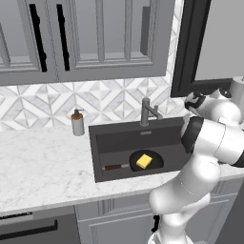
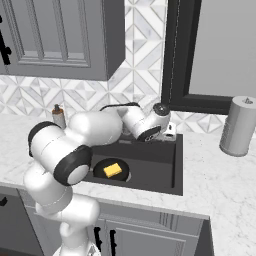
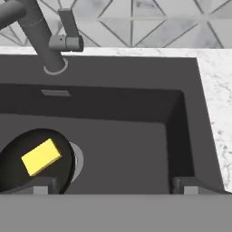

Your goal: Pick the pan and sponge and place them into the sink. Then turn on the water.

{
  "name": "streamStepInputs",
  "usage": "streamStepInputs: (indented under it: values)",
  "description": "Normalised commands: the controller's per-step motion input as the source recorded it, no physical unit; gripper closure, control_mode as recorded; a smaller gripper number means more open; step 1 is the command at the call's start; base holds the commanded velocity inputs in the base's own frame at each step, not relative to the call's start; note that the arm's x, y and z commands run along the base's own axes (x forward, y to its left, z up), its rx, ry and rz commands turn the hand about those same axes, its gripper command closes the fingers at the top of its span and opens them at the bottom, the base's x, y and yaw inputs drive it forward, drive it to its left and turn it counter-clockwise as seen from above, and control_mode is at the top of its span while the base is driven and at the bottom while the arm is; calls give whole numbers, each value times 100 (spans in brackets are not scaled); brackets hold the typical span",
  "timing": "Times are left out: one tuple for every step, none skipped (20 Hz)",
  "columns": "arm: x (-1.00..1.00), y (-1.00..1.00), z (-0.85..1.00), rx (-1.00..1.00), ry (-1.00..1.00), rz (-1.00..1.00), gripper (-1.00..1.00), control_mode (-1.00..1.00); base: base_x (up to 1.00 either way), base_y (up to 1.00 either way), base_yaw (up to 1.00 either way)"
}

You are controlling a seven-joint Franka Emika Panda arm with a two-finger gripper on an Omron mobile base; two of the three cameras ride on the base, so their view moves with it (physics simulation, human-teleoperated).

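1 soap dispenser [image 1: 77, 123] on marble counter [image 1: 43, 167], left of sink [image 1: 107, 141]. 1 grey canister [image 2: 239, 126] on counter right of sink. 1 faucet [image 3: 43, 38] at back rim, lever upright, nothing between it and gripper [image 3: 115, 188]. Gripper over sink's right half, fingers wide apart, empty. 1 pan [image 1: 147, 161] in basin, 1 sponge [image 1: 144, 161] lying inside pan.

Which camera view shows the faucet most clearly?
The hand view: the faucet is large there, with its base and side lever plain at the sink rim. The left base view shows the whole faucet, but small. In the right base view the arm covers it.
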Motion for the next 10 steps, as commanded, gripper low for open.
streamStepInputs:
  values:
    - [3, 0, 0, 0, -35, 17, -100, -100, 0, 0, 0]
    - [0, 0, 0, 1, -34, 18, -100, -100, 0, 0, 0]
    - [0, 0, 0, 1, -37, 18, -100, -100, 0, 0, 0]
    - [0, 4, -4, 3, -36, 16, -100, -100, 0, 0, 0]
    - [0, 4, -5, 8, -31, 13, -100, -100, 0, 0, 0]
    - [0, 13, -2, 6, -32, 11, -100, -100, 0, 0, 0]
    - [0, 0, 0, 5, -39, 10, -100, -100, 0, 0, 0]
    - [1, 0, 0, 7, -30, 10, -100, -100, 0, 0, 0]
    - [12, 0, 0, 10, -25, 9, -100, -100, 0, 0, 0]
    - [21, 0, 0, 10, -23, 8, -100, -100, 0, 0, 0]
